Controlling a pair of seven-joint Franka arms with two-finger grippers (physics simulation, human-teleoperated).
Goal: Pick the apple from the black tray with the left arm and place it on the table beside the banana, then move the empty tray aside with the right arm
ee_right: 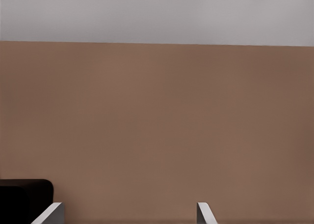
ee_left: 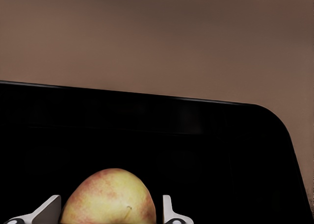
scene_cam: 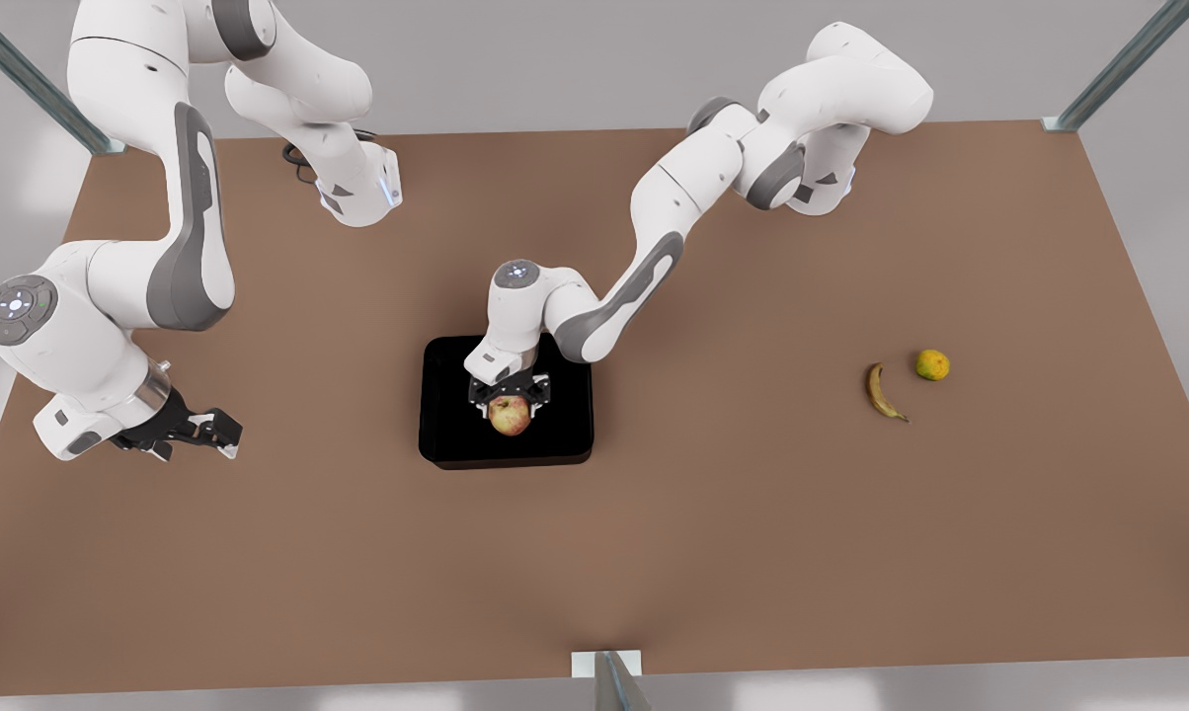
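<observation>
One apple (scene_cam: 510, 416), round, firm, likely slick; best pinched across widest middle. Left pincer (scene_cam: 509, 393) spread around it in black tray (scene_cam: 565, 434). Right pincer (scene_cam: 221, 434) spread, waiting over surface (scene_cam: 753, 513).

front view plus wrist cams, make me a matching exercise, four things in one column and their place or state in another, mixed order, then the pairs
Things:
1. apple
2. banana
3. left pincer
4. right pincer

Places or states:
A. open, waiting above bare table at the front view's left
B. lying on the table next to a small citrus
C. in the black tray, between two fingers
D. down over the tray, fingers either side of the fruit

Pairs: 1-C, 2-B, 3-D, 4-A
</observation>
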